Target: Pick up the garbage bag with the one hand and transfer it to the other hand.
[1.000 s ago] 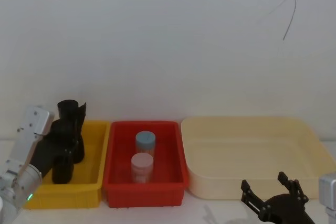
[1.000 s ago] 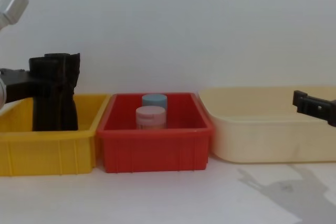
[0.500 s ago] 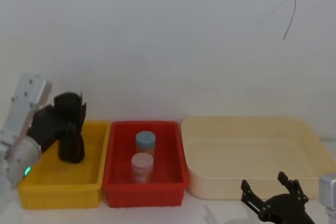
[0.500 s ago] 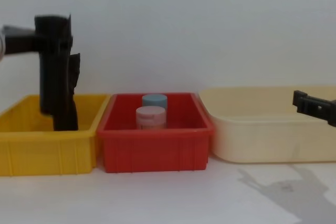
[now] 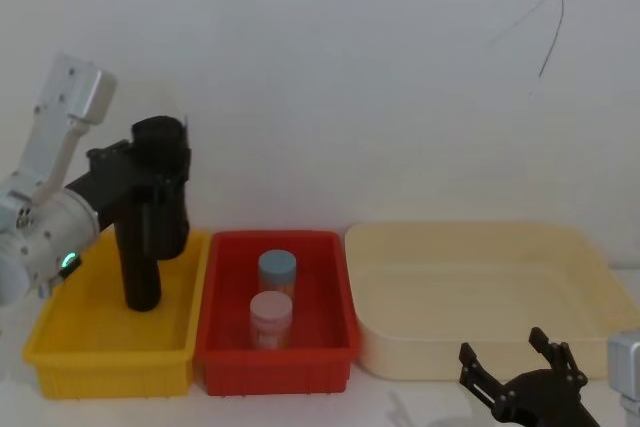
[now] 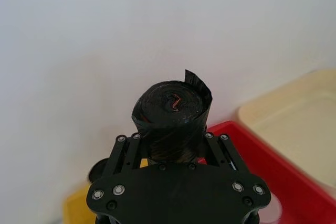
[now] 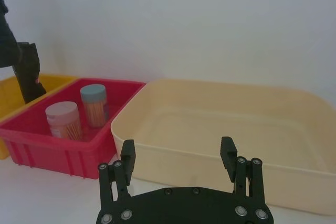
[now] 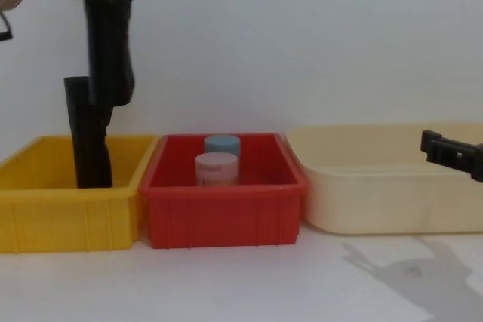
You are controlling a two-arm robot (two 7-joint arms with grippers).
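Left end effector (image 5: 158, 169) clamped on garbage bag (image 5: 174, 217); bag upright, in air above yellow bin (image 5: 110, 352). Right end effector (image 7: 177, 148) fingers apart, low before beige tray (image 7: 294, 161)

The garbage bag (image 8: 110, 50) is plain black, beside a yellow bin (image 8: 68, 220), a red bin (image 8: 223, 220), a blue-lidded jar (image 8: 222, 144), a pink-lidded jar (image 8: 216, 168) and a cream tray (image 8: 377, 209).

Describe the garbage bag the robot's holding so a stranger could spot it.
Find the yellow bin on the robot's left. Just above it the left gripper clamps the garbage bag, a thick black roll held upright, clear of the bin. Its lookalike, a thinner black roll, stands inside the bin, ungripped; the right gripper hangs open, far right.
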